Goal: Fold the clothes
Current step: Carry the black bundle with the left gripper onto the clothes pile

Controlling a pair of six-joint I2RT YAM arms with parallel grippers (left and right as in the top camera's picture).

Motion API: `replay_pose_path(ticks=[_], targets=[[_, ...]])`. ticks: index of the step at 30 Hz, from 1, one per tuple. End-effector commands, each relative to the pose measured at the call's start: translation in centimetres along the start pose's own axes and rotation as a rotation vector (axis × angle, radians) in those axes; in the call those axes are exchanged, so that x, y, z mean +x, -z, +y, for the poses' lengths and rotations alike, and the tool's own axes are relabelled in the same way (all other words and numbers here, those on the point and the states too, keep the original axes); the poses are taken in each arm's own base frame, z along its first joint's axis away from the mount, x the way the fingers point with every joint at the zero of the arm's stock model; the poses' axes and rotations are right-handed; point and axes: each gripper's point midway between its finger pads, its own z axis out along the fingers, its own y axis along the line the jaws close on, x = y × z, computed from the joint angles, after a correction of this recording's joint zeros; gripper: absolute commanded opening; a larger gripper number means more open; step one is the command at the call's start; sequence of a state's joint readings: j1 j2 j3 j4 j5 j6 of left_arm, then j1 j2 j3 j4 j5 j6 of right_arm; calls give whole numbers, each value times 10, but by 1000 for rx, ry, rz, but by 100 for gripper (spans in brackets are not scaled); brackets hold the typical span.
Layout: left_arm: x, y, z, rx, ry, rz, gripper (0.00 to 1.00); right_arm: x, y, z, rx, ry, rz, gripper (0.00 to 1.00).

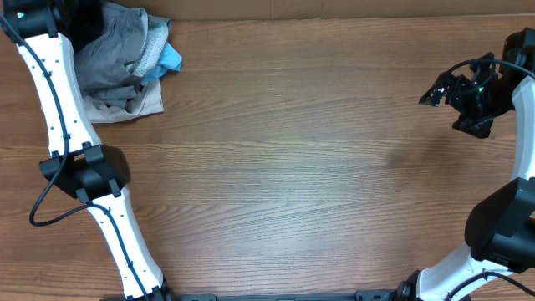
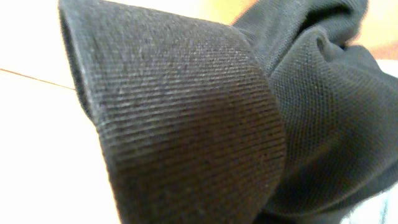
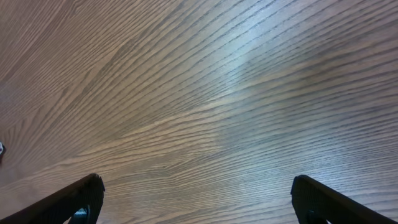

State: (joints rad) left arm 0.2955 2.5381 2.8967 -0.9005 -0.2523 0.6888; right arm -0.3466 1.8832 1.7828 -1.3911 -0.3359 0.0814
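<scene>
At left wrist, clothes (black), right pincer spread

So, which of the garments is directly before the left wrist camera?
The black garment: its dark ribbed band fills that view. The grey garment and the light-blue garment are paler, heaped at a corner of the table in the overhead view.

I work over a brown wooden table, with its grain running from the left edge to the right edge. A soft, pale sheen of light lies on the wood near the middle. Beyond the far edge runs a plain tan strip.
</scene>
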Motion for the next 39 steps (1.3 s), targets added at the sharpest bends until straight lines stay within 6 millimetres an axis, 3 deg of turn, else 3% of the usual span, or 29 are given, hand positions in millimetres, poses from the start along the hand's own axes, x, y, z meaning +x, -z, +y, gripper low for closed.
replay_pose_path(ticks=[1, 4, 9, 14, 23, 28, 29, 32, 33, 35, 36, 37, 39], targets=[[-2, 20, 54, -151, 112, -18, 4, -3, 4, 1, 0, 9, -19, 100], [12, 18, 69, -179, 126, 9, 4, -4, 4, 1, -1, 10, -22, 100], [27, 14, 78, -164, 161, 19, 4, -4, 4, 1, -1, 10, -22, 100], [23, 11, 65, -68, 185, -27, 4, -4, 4, 1, -1, 10, -22, 100], [-17, 30, -46, 355, 363, -75, 4, -4, 4, 1, -1, 10, -21, 100], [-21, 48, -103, 472, 395, 27, 4, -4, 4, 1, -1, 10, -21, 100], [-20, 55, -125, 514, 397, 68, 4, -4, 4, 1, -1, 10, -21, 100], [-19, 64, -162, 575, 369, 128, 5, -4, 4, 1, -1, 10, -21, 100], [-18, 65, -183, 606, 343, 157, 9, -4, 4, 1, -1, 10, -21, 100], [-15, 63, -203, 632, 320, 181, 13, -4, 4, 1, 0, 10, -20, 100], [-13, 61, -213, 642, 307, 197, 23, -3, 4, 1, 0, 10, -20, 100], [-11, 59, -221, 651, 299, 206, 43, -3, 4, 1, 0, 10, -19, 100], [-6, 53, -236, 666, 287, 227, 96, -3, 4, 1, 0, 10, -18, 100]])
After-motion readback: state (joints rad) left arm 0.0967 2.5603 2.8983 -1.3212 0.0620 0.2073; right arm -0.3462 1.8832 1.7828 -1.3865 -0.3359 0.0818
